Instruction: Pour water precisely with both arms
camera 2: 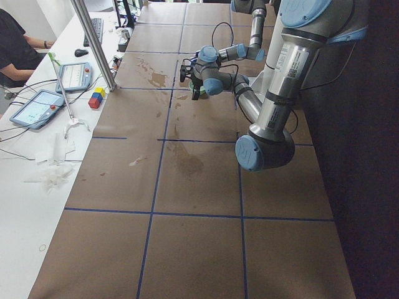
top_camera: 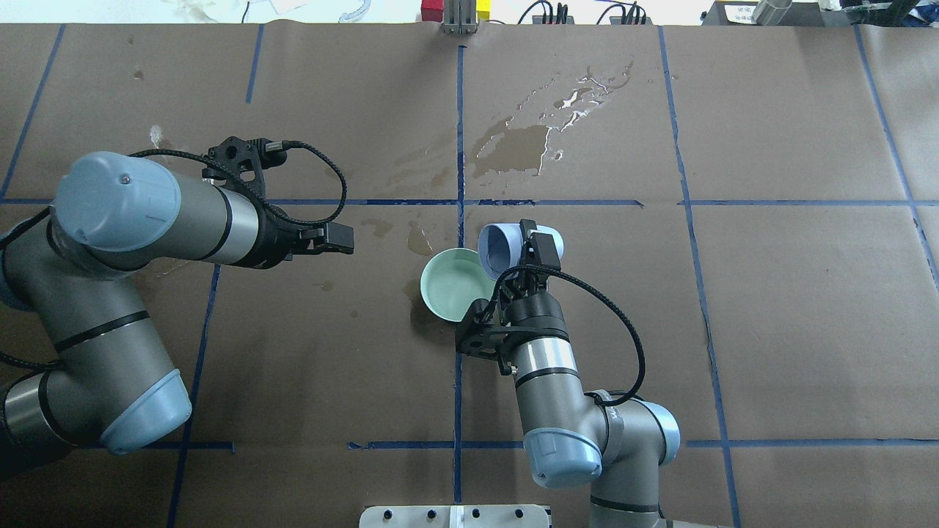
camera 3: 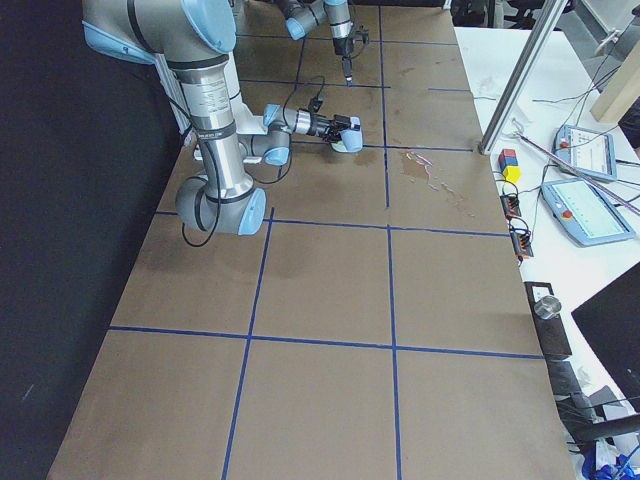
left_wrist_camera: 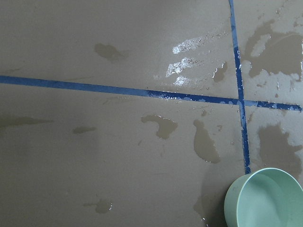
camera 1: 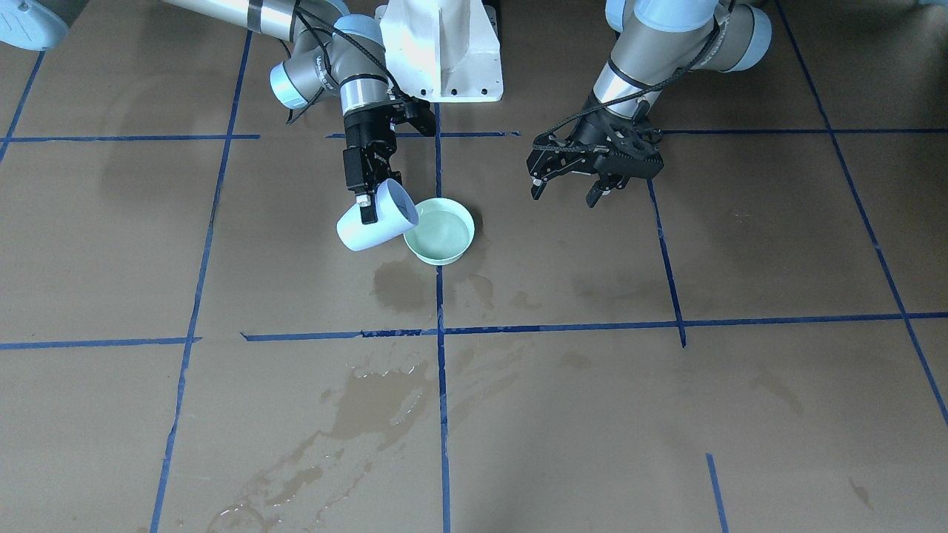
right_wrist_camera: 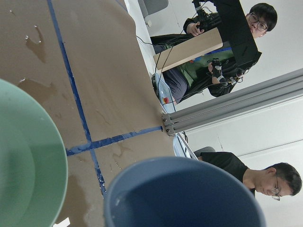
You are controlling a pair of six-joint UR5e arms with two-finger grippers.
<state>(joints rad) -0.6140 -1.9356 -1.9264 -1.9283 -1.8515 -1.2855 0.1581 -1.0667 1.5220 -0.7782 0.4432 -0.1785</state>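
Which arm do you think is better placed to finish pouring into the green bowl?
Right. The right gripper holds the tilted cup, mouth at the bowl rim; the left gripper hangs open and empty, apart from both.

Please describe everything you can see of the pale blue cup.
The cup is pale blue, plain, smooth, plastic-looking, with no handle showing. It is tipped sideways, mouth towards the mint-green bowl, its lip above the bowl's rim. The right claw is shut on its wall. Whether it touches the bowl is unclear.
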